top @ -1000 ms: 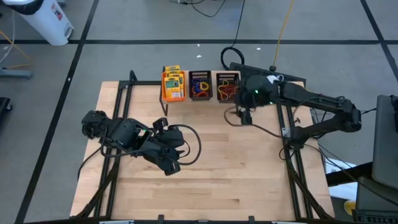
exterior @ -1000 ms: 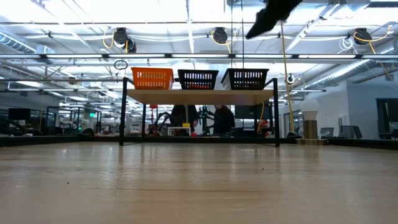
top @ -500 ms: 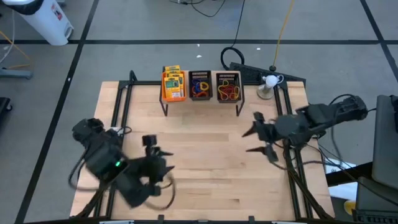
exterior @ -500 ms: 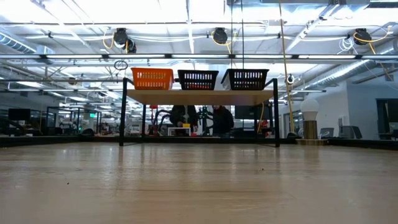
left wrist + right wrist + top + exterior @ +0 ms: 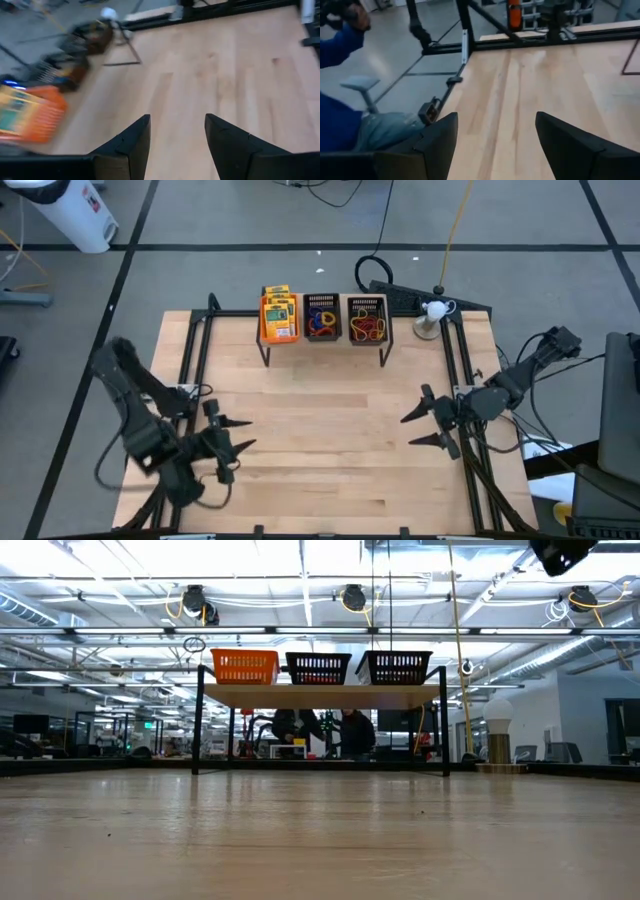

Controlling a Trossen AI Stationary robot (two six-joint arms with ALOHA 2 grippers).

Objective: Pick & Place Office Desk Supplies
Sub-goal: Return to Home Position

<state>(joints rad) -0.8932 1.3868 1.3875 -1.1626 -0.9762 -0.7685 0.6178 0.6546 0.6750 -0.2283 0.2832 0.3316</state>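
Backed away from the shelf (image 5: 320,695), bins left on top.
Well short of the shelf, over bare desk (image 5: 330,450): left pincer (image 5: 243,434) and right pincer (image 5: 408,431), both spread, empty, drawn farther off than a second ago. On the shelf, unmoved: orange bin (image 5: 245,666) of packs (image 5: 279,317), middle black bin (image 5: 319,667) and end black bin (image 5: 399,667) of rubber bands (image 5: 321,320).

My left gripper (image 5: 236,442) hangs empty over the near left of the table (image 5: 330,480), fingers spread, arm folded back on itself. My right gripper (image 5: 410,430) hovers by the right edge, fingers apart, pointing inward, elbow bent behind.
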